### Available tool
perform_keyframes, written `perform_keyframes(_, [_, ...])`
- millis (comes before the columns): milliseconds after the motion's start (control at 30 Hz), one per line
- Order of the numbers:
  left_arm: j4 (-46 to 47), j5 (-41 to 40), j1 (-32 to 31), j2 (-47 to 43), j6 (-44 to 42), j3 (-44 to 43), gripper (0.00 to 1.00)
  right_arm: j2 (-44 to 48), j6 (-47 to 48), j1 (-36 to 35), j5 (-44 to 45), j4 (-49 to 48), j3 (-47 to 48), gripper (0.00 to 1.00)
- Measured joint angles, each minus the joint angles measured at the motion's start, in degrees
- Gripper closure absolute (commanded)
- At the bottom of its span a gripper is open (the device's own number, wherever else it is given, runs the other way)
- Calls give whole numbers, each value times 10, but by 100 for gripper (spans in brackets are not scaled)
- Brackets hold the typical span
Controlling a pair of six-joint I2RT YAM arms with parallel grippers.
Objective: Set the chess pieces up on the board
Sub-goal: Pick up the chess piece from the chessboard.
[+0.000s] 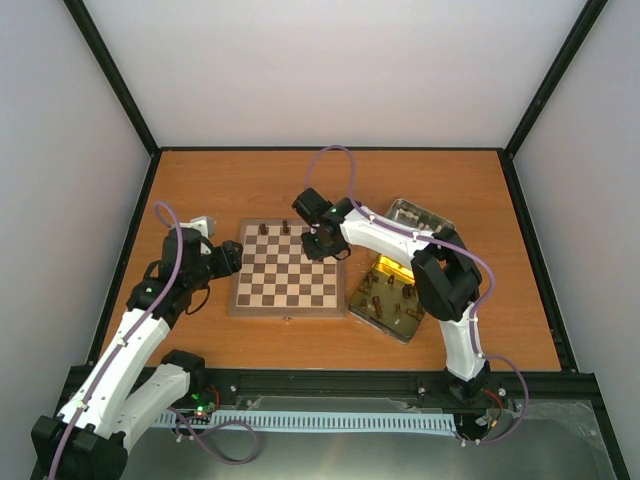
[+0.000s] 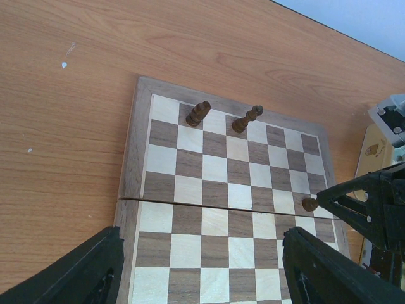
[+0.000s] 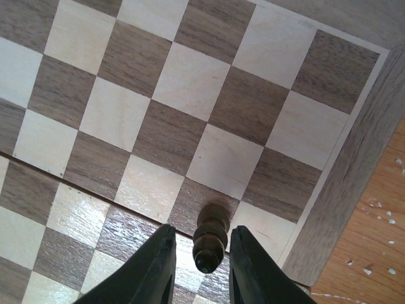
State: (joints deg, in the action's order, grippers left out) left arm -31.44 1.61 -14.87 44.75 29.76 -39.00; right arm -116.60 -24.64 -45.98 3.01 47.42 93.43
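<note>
The left gripper (image 2: 202, 250) was held open over the left edge of the board (image 2: 136, 158). A dark piece (image 3: 211, 237) was stood upright by the right border, between the fingers of the right gripper (image 3: 201, 256); whether it was gripped could not be told. Two more pieces (image 2: 198, 113) were stood upright on the far row.

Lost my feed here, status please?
Left gripper open, empty. Right gripper astride dark piece on board, grip unclear. Two more pieces stand far row. Nothing blocking.

The chess pieces (image 1: 390, 294) in the tin (image 1: 352, 305) are too small to identify. The board's (image 2: 190, 164) near edge probably lies below the left wrist view.
</note>
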Motion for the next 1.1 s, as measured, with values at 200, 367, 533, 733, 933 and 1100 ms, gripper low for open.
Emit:
perform_keyframes(200, [0,0,0,0,0,0,30,-2,1,0,6,-9,3,90])
perform_keyframes(367, [0,-1,0,0,0,0,30,-17,2,0,16,-12,28,92])
perform_keyframes(533, [0,-2,0,0,0,0,30,-20,2,0,28,-25,31,92])
perform_keyframes(733, [0,-2,0,0,0,0,30,-47,2,0,52,-51,73,92])
perform_keyframes(933, [0,-4,0,0,0,0,30,-89,4,0,53,-70,135,91])
perform_keyframes(1100, [0,-10,0,-1,0,0,30,-114,11,-9,49,-72,180,91])
